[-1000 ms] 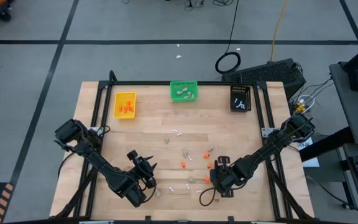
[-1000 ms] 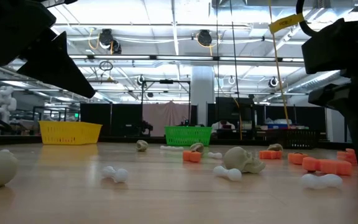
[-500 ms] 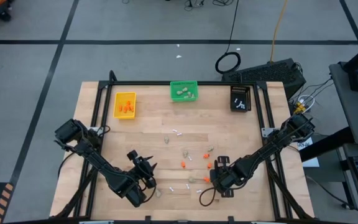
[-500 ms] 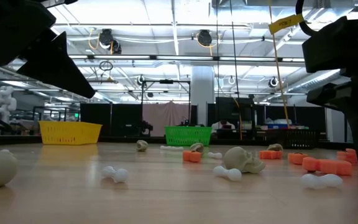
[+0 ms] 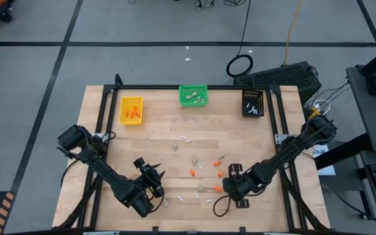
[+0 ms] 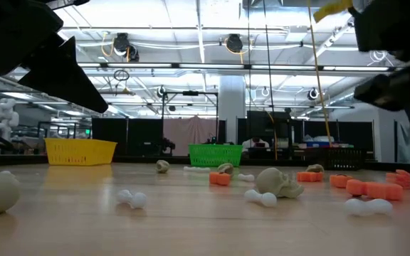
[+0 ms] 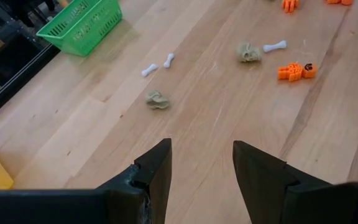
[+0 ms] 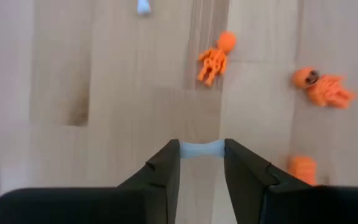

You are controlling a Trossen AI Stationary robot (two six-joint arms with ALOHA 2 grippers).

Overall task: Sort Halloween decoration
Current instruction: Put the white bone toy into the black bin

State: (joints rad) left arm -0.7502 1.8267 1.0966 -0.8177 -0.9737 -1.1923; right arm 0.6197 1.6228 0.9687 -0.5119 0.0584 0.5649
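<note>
The Halloween decoration lies scattered on the wooden table: orange bits (image 5: 192,172), beige lumps (image 5: 175,147) and white sticks (image 5: 185,138). My right gripper (image 8: 201,158) hangs over the near right part of the table (image 5: 222,190), shut on one white stick (image 8: 201,149), with orange figures (image 8: 214,57) on the wood beneath. My left gripper (image 7: 201,162) stands open above the near left part (image 5: 155,188) with nothing between its fingers; a beige lump (image 7: 157,99) lies ahead of it. My right gripper pinches the white stick (image 8: 201,149) between its two fingertips, which stand at the stick's two ends. The fingers come steeply from above. The stick sits level across the gap, lifted clear of the table.
Three small bins stand along the far edge: yellow (image 5: 131,109) at the left, green (image 5: 193,95) in the middle, black (image 5: 252,102) at the right. More orange pieces (image 6: 374,189) and a beige lump (image 6: 279,182) lie between the arms. Bare wood lies toward the far left.
My right gripper has risen from the table, taking the white stick up with it; in the low view its dark body has gone upward and uncovered an orange piece behind it.
</note>
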